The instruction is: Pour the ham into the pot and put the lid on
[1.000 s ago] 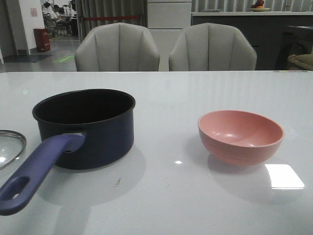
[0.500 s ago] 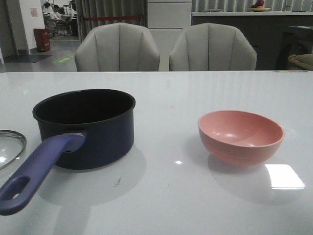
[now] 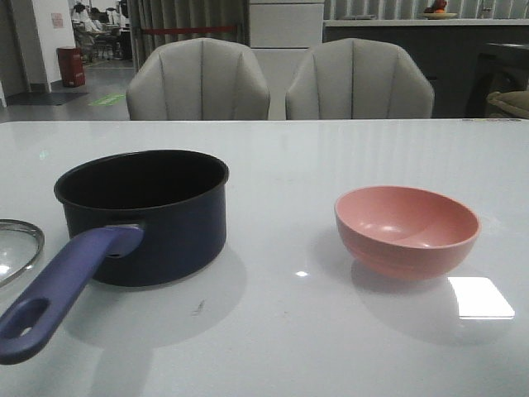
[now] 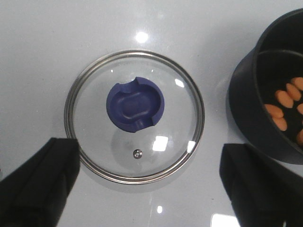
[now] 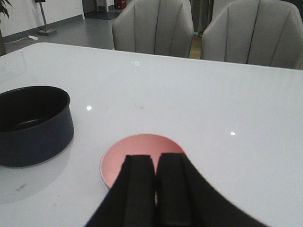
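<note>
The dark navy pot (image 3: pixel 145 217) stands at the table's left with its purple-blue handle (image 3: pixel 58 291) pointing to the front left. In the left wrist view several orange ham slices (image 4: pixel 286 109) lie inside the pot (image 4: pixel 270 118). The glass lid (image 4: pixel 135 116) with its blue knob (image 4: pixel 135 104) lies flat on the table left of the pot; its edge shows in the front view (image 3: pixel 18 248). My left gripper (image 4: pixel 150 182) is open, above the lid, holding nothing. My right gripper (image 5: pixel 155 163) is shut and empty, above the near side of the pink bowl (image 5: pixel 142 158).
The pink bowl (image 3: pixel 406 230) stands empty at the table's right. Two grey chairs (image 3: pixel 198 81) stand behind the far edge of the white table (image 3: pixel 331 331). Neither arm shows in the front view.
</note>
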### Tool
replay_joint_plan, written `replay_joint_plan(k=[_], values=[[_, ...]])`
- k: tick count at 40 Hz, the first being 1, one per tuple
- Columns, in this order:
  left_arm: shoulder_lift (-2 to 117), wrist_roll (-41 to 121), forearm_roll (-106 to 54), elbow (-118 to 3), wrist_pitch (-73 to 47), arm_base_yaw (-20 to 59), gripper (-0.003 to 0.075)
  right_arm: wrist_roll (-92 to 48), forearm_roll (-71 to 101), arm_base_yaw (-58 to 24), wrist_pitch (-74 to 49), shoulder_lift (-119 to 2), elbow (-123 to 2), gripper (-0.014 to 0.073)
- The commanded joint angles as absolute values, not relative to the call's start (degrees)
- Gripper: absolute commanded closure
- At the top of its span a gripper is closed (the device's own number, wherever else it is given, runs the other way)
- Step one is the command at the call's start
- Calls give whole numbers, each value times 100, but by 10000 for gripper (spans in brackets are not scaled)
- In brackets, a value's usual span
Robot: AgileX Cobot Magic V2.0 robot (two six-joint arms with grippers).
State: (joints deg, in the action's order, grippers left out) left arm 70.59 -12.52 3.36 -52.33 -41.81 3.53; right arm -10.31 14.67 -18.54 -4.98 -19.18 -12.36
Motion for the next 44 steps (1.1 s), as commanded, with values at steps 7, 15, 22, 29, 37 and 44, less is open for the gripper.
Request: replay_joint_plan(k=[7,15,22,29,37,44], values=[[8325,-1315,434,-6455,-4855,332,92,-1089,1478,-1848,0,-1935,-1398,432],[9011,-1315,330,-7092,-5257,309,92,-1089,1478,-1848,0,-1935,-1398,432],[9433,-1315,304,-7445,-5579,256,92,-1089,1478,-1848,0,-1935,-1398,432],[9685,-1315,243,-7499,-5619,156,92,-1089,1478,-1848,0,-1935,-1398,432],[9864,-1315,203,-7508,-5579,97,92,-1089,1478,-1848,0,-1935,-1398,432],[10040,-1315,164,-7512,-5605,97,93,-1089,1478,-1848,0,-1935,-1398,432]])
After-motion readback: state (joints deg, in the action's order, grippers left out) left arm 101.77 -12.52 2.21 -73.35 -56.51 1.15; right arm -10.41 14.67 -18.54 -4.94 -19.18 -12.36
